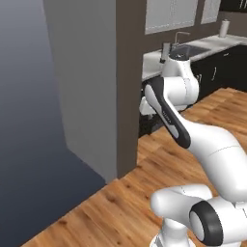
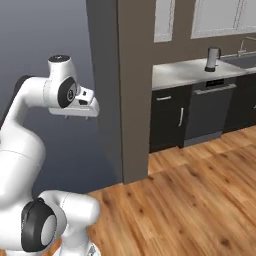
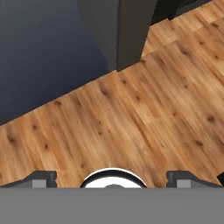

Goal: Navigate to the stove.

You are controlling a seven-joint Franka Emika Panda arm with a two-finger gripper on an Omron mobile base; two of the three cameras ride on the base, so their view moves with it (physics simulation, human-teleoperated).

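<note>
The stove is out of view in all three views. My gripper (image 3: 111, 179) hangs folded close in front of the arm and points down at the wooden floor (image 3: 144, 109); its two fingertips (image 3: 41, 179) stand wide apart with nothing between them, so it is open. From the right base view the hand (image 2: 80, 107) sits at chest height, left of a tall brown pillar (image 2: 135, 90).
A tall grey and brown wall end (image 1: 91, 82) stands straight ahead. Right of it runs a light counter (image 2: 185, 72) over dark cabinets, with a dishwasher (image 2: 212, 112), a silver canister (image 2: 212, 59) and a sink with faucet (image 1: 185, 48). Open wooden floor (image 2: 200, 200) stretches rightward.
</note>
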